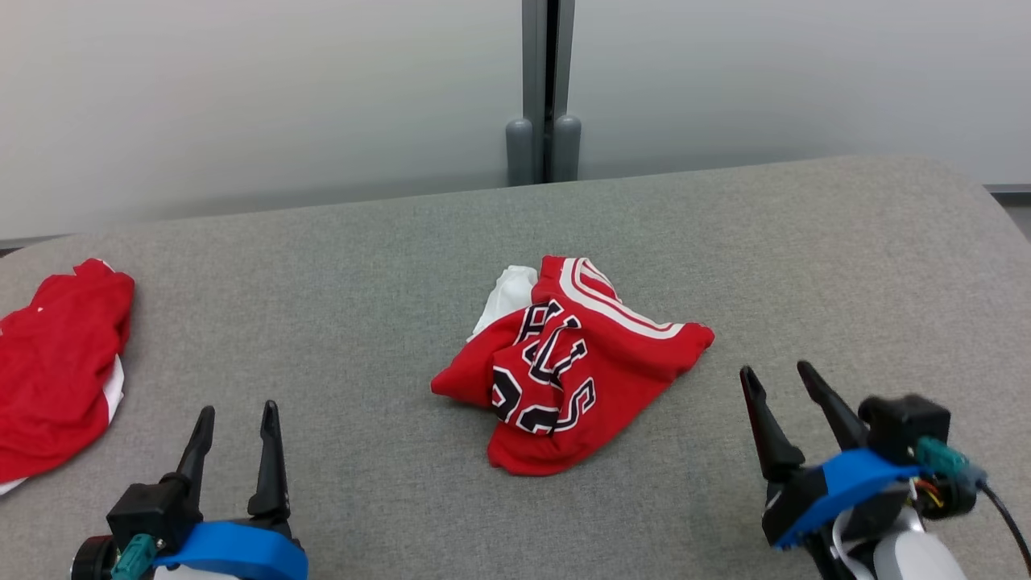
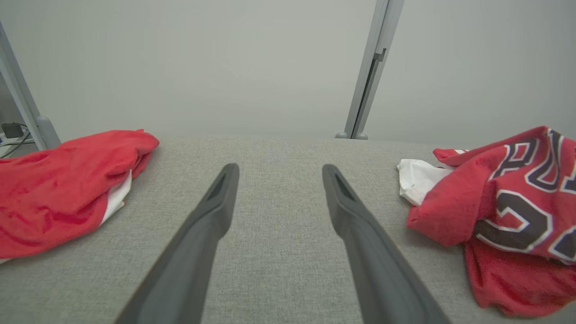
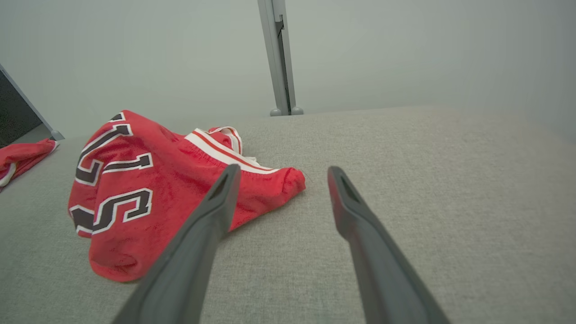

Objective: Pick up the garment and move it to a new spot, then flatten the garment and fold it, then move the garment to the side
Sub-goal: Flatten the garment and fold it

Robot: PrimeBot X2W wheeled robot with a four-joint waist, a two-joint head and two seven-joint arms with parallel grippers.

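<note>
Between the left claw [image 1: 238,408] and right claw [image 1: 775,368], both released, lies the garment [image 1: 572,362], another red cloth [image 1: 56,362] far left.

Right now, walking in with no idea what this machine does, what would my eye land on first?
The crumpled red jersey with black-and-white lettering, lying in the middle of the grey table, grabs attention first. A second red garment lies at the table's left edge. Nearer the camera, the left gripper and right gripper stand open and empty, one to each side of the jersey.
</note>
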